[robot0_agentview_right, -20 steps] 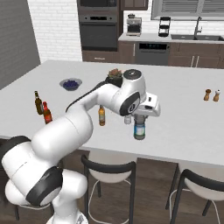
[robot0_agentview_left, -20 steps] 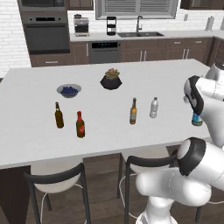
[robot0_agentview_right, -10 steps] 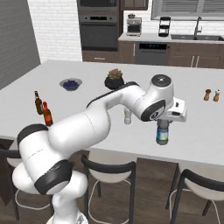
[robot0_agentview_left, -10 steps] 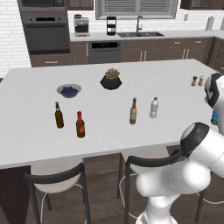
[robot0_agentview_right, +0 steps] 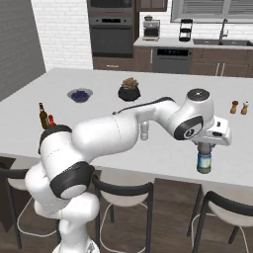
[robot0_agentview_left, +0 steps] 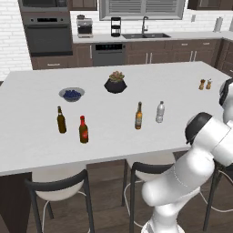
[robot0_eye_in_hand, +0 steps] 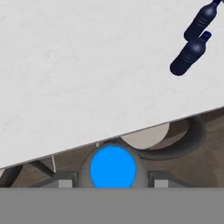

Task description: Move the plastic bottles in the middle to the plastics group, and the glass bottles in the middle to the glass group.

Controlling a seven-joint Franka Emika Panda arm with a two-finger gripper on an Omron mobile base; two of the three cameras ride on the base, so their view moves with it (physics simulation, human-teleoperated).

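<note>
The blue-labelled plastic bottle [robot0_agentview_right: 204, 162] hangs at the right of the right base view, pinched at its top by the pincer [robot0_agentview_right: 204, 149], its base at the level of the near edge of the white surface [robot0_agentview_right: 99, 133]. In the hand view the same bottle shows from above as a bright blue disc in a grey ring [robot0_eye_in_hand: 113, 168] at the bottom centre, lying over the surface's edge with stool seats below it.

The whitish plastic bottle [robot0_agentview_left: 159, 112] stands upright right of centre in the left base view, with the slim amber glass bottle [robot0_agentview_left: 139, 116] just beside it on its left, apart from it. In the right base view the whitish bottle [robot0_agentview_right: 144, 131] peeks out at centre from behind the arm.

At the left of the left base view stand the dark brown bottle [robot0_agentview_left: 61, 120] and, near it to the right, the red-necked bottle [robot0_agentview_left: 83, 130]. Above them lie a bowl of dark berries [robot0_agentview_left: 72, 94] and, toward the upper centre, a dark pot with a plant [robot0_agentview_left: 115, 83]. Two small shakers [robot0_agentview_left: 205, 84] stand side by side at the upper right of that view. In the hand view two dark bottle shapes [robot0_eye_in_hand: 195, 40] lie at the upper right corner; which bottles they are cannot be told.
</note>
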